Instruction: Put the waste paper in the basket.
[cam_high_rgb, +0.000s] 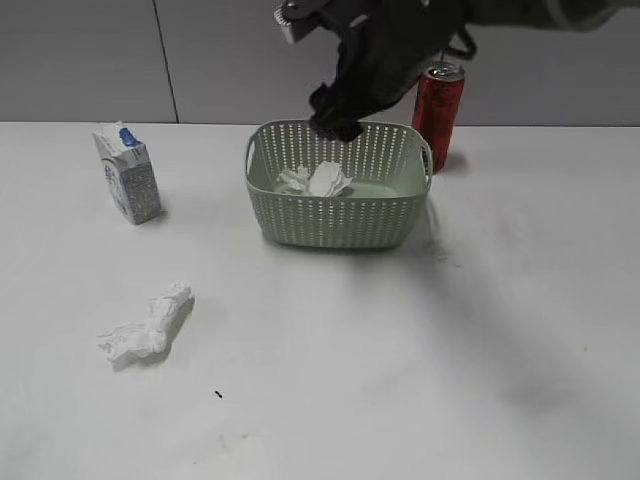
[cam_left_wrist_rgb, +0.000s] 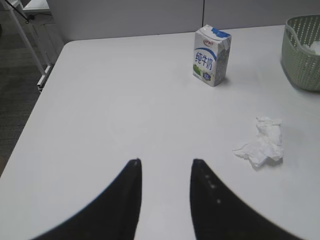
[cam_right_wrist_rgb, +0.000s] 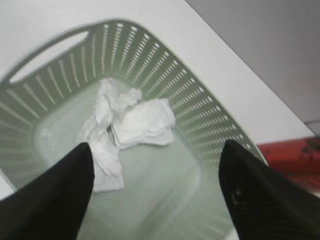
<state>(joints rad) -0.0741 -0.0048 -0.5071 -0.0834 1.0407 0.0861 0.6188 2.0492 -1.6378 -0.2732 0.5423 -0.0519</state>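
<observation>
Right wrist view shows the right arm's black fingers (cam_right_wrist_rgb: 50, 195) spread wide apart with nothing between them, poised above the pale green perforated plastic basket (cam_right_wrist_rgb: 200, 100). A crumpled wad of white paper (cam_right_wrist_rgb: 125, 125) lies on the basket floor below them, so one piece looks delivered. In the exterior view that right gripper (cam_high_rgb: 335, 110) hangs over the basket's back rim, its arm reaching in from the upper right, just in front of the red drink can (cam_high_rgb: 438, 112) that stands behind the basket.

The left arm's dark fingers (cam_left_wrist_rgb: 125, 200) are also parted and empty, held high over the bare white bench (cam_left_wrist_rgb: 125, 100) and pointing toward the far side. Ahead and to their right lies the remaining crumpled white waste paper (cam_left_wrist_rgb: 262, 142), loose on the bench, well apart from the basket and some way in front of the blue-and-white milk carton (cam_left_wrist_rgb: 211, 55).

That paper is probably very light, soft and easily crushed, with no risk of breakage; it should yield under the fingers rather than slip. Its thicker bunched end seems the best place to pinch, closing fully so that thin folds do not slide out. Being so light, it may cling to a finger on release.
</observation>
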